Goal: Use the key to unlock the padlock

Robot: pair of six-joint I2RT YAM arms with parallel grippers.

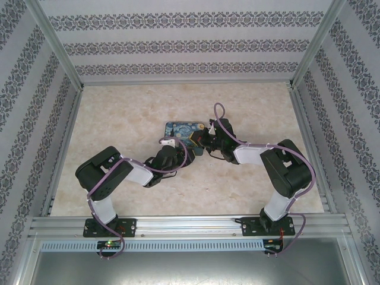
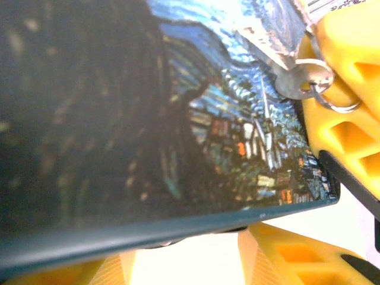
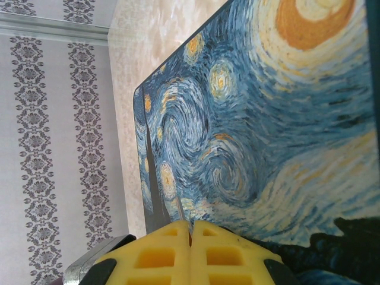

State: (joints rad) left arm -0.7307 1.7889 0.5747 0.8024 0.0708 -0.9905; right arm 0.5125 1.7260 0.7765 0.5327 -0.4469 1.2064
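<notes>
1. Left wrist view: the thin silvery metal key (image 2: 298, 82), wire ring on its head, sits against the painted face of the rectangular blue-and-yellow night-sky tin (image 2: 237, 136).
2. The left gripper (image 2: 208, 250) has its fingers partly apart below the tin's edge.
3. The right gripper (image 3: 191, 230) has its fingers pressed together over the tin, pinching the key's head.

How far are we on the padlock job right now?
Done: right gripper is shut on the key, at the painted tin. In hand: left gripper, jaws apart, sits at the tin's edge. Still to do: key into the padlock, then turn.
</notes>
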